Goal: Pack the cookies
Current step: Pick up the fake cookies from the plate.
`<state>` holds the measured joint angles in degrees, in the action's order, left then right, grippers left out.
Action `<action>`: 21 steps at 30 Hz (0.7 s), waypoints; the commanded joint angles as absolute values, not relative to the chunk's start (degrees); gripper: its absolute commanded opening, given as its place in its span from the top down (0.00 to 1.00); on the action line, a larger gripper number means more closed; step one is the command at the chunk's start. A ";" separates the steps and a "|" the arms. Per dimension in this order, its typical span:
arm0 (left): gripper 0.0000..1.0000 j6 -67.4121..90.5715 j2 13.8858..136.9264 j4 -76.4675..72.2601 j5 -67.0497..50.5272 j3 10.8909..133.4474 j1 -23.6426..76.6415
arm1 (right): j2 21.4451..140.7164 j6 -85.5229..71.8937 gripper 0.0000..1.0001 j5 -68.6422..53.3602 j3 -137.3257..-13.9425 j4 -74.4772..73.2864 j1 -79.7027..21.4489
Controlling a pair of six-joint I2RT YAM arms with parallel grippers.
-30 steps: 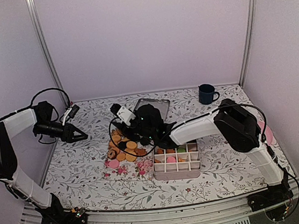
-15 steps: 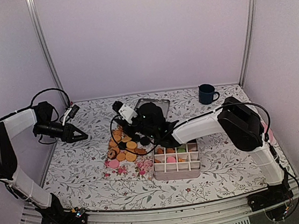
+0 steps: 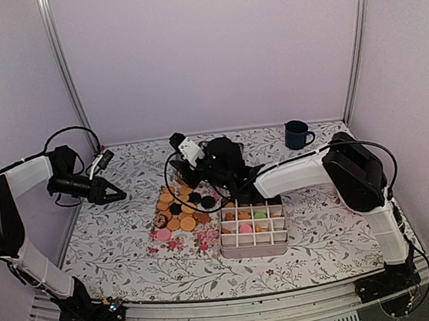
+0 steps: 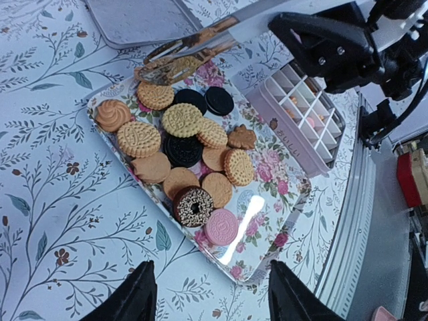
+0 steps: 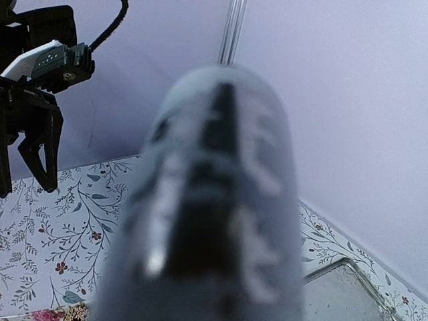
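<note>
Silver metal tongs (image 4: 184, 53) clamped in right gripper (image 3: 210, 175) hang over round golden, black, pink cookies (image 4: 182, 150) on floral tray (image 4: 267, 200); left gripper (image 3: 116, 195) fingers spread near left edge.

Floral table (image 3: 115, 241): tray (image 3: 206, 239), divided box (image 3: 255, 243), mug (image 3: 297, 134)

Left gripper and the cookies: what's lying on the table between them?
Only bare flowered tablecloth: in the top view nothing sits between the left gripper and the cookies, which lie on a floral tray.
</note>
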<state>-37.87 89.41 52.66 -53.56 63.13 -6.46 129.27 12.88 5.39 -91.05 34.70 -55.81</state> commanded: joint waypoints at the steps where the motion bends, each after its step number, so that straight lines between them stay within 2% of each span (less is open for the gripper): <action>1: 0.43 -37.81 89.12 53.27 -54.76 63.72 -7.03 | 124.82 10.16 1.00 4.77 -89.73 35.29 -54.56; 13: 0.43 -38.01 89.06 53.57 -55.05 63.46 -7.04 | 119.97 3.51 1.00 2.16 -85.48 35.81 -51.95; 21: 0.44 -38.06 89.21 53.58 -55.65 63.82 -7.03 | 104.20 2.01 1.00 -2.58 -73.93 34.88 -51.04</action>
